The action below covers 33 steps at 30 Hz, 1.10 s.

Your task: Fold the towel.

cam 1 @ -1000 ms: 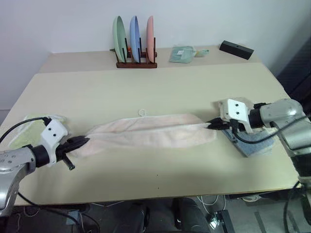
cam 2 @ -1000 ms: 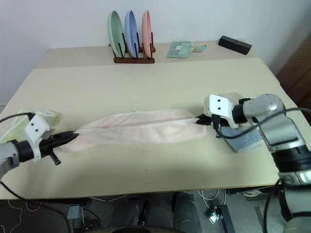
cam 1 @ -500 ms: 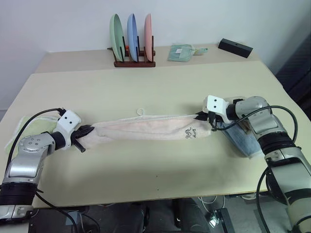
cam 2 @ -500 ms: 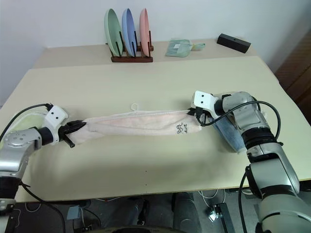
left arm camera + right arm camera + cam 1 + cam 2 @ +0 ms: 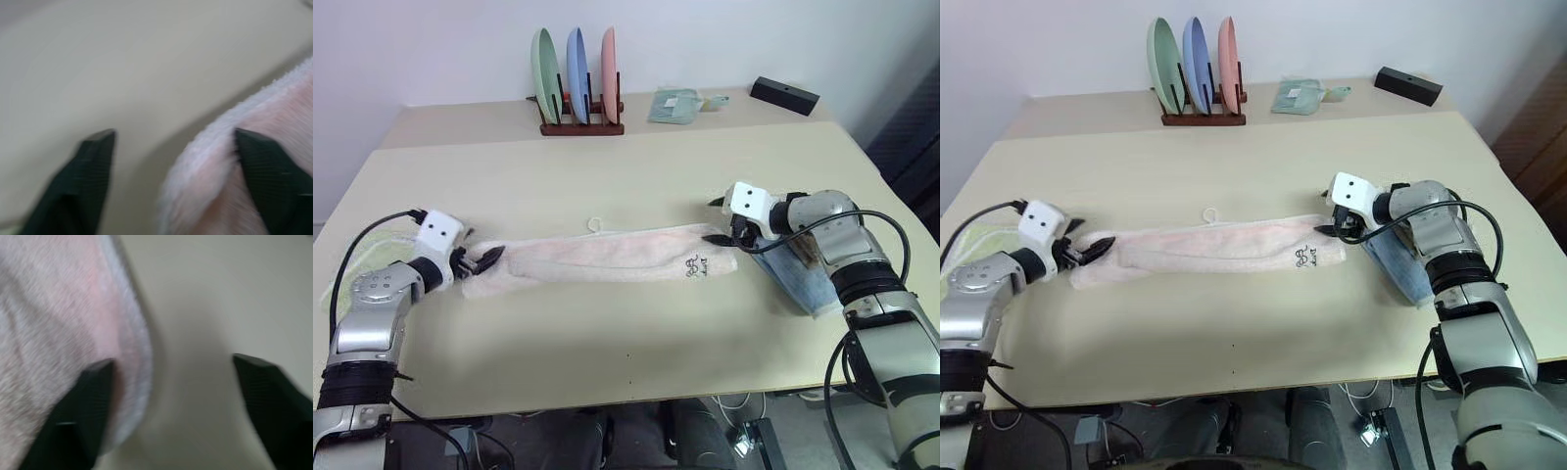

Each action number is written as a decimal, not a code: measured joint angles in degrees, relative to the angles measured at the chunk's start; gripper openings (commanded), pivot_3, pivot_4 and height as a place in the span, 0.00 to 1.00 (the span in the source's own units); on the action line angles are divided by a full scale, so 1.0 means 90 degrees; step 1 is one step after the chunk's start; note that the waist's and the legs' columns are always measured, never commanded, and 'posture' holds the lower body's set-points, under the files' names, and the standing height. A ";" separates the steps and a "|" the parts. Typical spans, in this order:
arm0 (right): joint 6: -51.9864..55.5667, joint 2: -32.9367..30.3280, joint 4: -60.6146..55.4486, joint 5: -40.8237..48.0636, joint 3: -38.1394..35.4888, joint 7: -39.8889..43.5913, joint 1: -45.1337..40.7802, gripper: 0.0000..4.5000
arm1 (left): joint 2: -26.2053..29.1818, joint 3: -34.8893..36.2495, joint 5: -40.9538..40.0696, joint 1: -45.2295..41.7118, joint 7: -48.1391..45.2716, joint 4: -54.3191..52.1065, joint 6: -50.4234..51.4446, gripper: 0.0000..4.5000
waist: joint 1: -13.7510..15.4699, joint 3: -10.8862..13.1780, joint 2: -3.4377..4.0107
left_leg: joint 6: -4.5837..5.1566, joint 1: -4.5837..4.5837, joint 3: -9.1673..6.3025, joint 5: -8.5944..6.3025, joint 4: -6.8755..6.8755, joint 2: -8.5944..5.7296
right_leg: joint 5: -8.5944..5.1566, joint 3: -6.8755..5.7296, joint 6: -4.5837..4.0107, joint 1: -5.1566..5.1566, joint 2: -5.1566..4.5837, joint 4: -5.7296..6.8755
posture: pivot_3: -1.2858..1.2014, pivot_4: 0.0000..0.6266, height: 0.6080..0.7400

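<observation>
Pink towel (image 5: 607, 257) lies flat on the table (image 5: 636, 176), folded lengthwise into a long strip; left gripper (image 5: 480, 260) at one end, fingers spread, holding nothing; right gripper (image 5: 717, 221) at the other end, likewise spread and empty.

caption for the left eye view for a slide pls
Both open grippers, left and right, flank a long pale pink fluffy towel lying on the beige table.

Towel (image 5: 607, 257): long, pale pink, fluffy terry. Lies flat, seemingly folded lengthwise, across the counter (image 5: 626, 176). Small white loop on far edge; dark mark near right end.
</observation>
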 measured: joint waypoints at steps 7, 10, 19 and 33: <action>0.2258 -0.0766 -0.2975 0.1389 -0.1150 0.0370 0.1644 1.00 | -0.0273 0.0397 -0.0130 0.0225 0.0492 -0.0326 -0.0102 0.99 | 0.0010 -0.0001 -0.0002 | 0.0000 -0.0038 0.0001 0.0000 0.0002 -0.0003 | 0.0002 0.0003 0.0002 -0.0040 -0.0005 0.0000 | 0.52 0.24 0.98; 0.4170 -0.0842 -0.4618 0.2727 -0.1889 0.0345 0.2609 1.00 | -0.0302 0.0488 -0.0311 0.0393 0.0424 -0.0829 -0.0124 0.99 | 0.0017 -0.0002 -0.0003 | 0.0000 -0.0030 0.0002 0.0000 0.0002 0.0000 | 0.0003 0.0013 0.0001 -0.0034 -0.0005 0.0005 | 0.52 0.24 0.98; 0.7646 -0.0208 -0.7217 0.5129 -0.3158 -0.1384 0.4370 1.00 | -0.0018 0.0261 -0.0335 0.1150 -0.0117 -0.1879 0.0066 0.99 | 0.0091 -0.0012 -0.0017 | 0.0004 -0.0013 0.0013 -0.0002 0.0001 0.0004 | 0.0011 0.0021 -0.0002 -0.0020 0.0000 0.0009 | 0.52 0.24 0.98; 1.0396 0.2862 -0.7228 0.6261 -0.4565 -0.5230 0.3994 1.00 | -0.0011 0.0297 -0.1092 0.1500 -0.0575 -0.2863 0.0439 0.99 | 0.0145 -0.0028 -0.0040 | 0.0002 -0.0014 0.0019 -0.0001 0.0002 0.0005 | 0.0014 0.0025 -0.0002 -0.0020 -0.0001 0.0006 | 0.52 0.24 0.98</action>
